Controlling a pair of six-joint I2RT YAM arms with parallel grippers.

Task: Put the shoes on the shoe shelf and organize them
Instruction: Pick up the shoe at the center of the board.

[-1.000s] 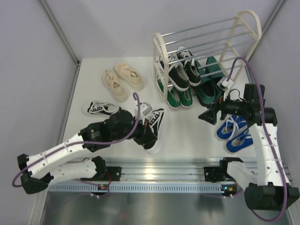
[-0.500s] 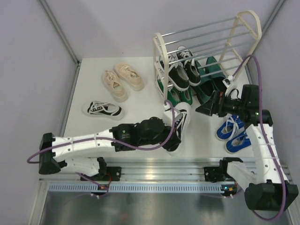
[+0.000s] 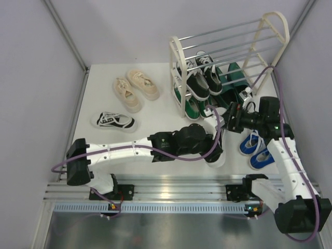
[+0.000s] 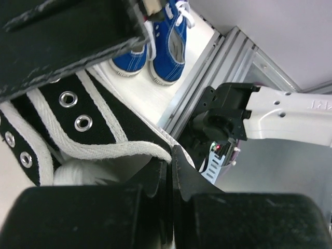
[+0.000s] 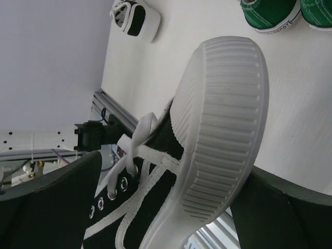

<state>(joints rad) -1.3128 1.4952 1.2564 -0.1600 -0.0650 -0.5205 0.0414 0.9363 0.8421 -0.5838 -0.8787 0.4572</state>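
Over the last second the left gripper [image 3: 212, 148] had carried the striped sneaker [image 3: 219, 158] from the middle of the table [image 3: 155, 124] toward 3 o'clock. It brought the sneaker up to the right gripper [image 3: 232, 118], which had kept roughly its place between the shelf [image 3: 175, 57] and the blue sneakers [image 3: 257, 148]. Only the left wrist view showed the grip: the fingers [image 4: 182, 179] were pinched together on the sneaker's white-edged rim. Only the right wrist view showed the ribbed white toe sole turned toward that camera, with the right gripper's fingers [image 5: 46, 202] spread wide on either side of it; whether they touched it could not be told. From above, the black sneakers [image 3: 199, 78], green sneakers [image 3: 194, 108] and dark green loafers [image 3: 236, 78] sat low in the shelf at 1 o'clock. The cream sneakers [image 3: 136, 88] lay at 11 o'clock and the second striped sneaker [image 3: 113, 121] at 9 o'clock. The blue pair lay close to the table's right edge and near the front rail [image 3: 171, 182]. The widest bare stretch of table lay at 10 o'clock of the held sneaker.
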